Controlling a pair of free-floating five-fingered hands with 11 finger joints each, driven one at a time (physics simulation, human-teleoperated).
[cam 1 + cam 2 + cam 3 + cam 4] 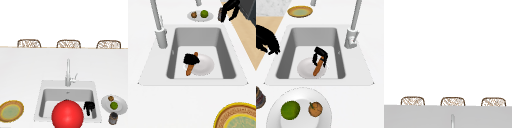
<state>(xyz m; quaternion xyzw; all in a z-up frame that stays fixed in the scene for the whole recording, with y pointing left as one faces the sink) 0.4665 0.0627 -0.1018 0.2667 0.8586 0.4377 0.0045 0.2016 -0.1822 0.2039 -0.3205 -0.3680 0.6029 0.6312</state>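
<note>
A plate lies in the sink, and a carrot lies on it. The faucet stands behind the sink. A dish with two fruits lies right of the sink.

red ball cut by bottom edge, hiding sink floor

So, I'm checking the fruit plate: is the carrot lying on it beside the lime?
No, the carrot lies in the sink on a white plate, the left hand curled over it.
</note>
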